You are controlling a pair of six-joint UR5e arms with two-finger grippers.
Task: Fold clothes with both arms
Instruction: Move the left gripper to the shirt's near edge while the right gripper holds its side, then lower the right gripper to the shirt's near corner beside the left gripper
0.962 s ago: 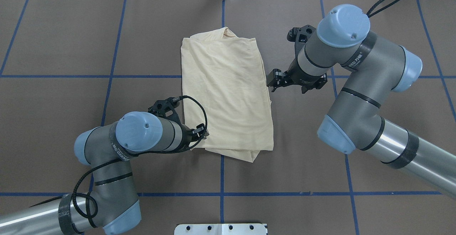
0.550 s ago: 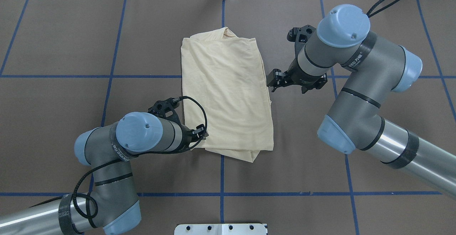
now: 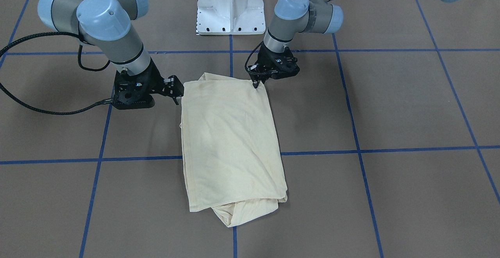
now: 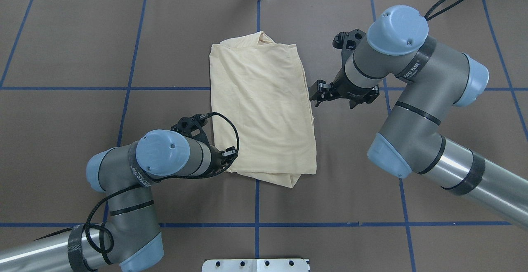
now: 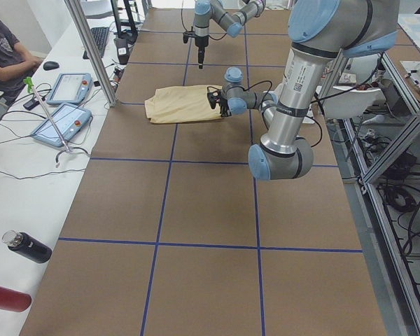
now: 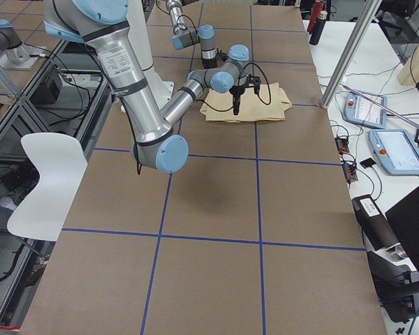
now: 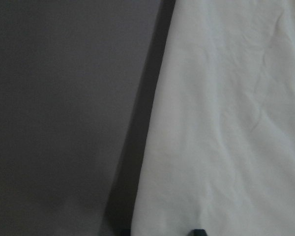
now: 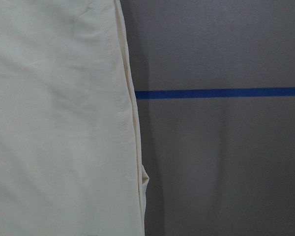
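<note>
The folded cream T-shirt lies mid-table exactly as it did a second ago, print hidden. Only the left arm has edged slightly right. A black band on the right arm partly reads "EED". The left gripper hangs low at the shirt's near left corner, fingertips apart and straddling the edge. The right gripper is spread just beside the right edge, holding nothing, over the brown table.

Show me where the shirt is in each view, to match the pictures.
Front-facing: shirt at centre.
Overhead: shirt centre, slightly high.
Exterior left: shirt upper middle.
Exterior right: shirt upper middle.
Left wrist: shirt fills right half.
Right wrist: shirt fills left half.
Landmark: blue tape line under it.
</note>
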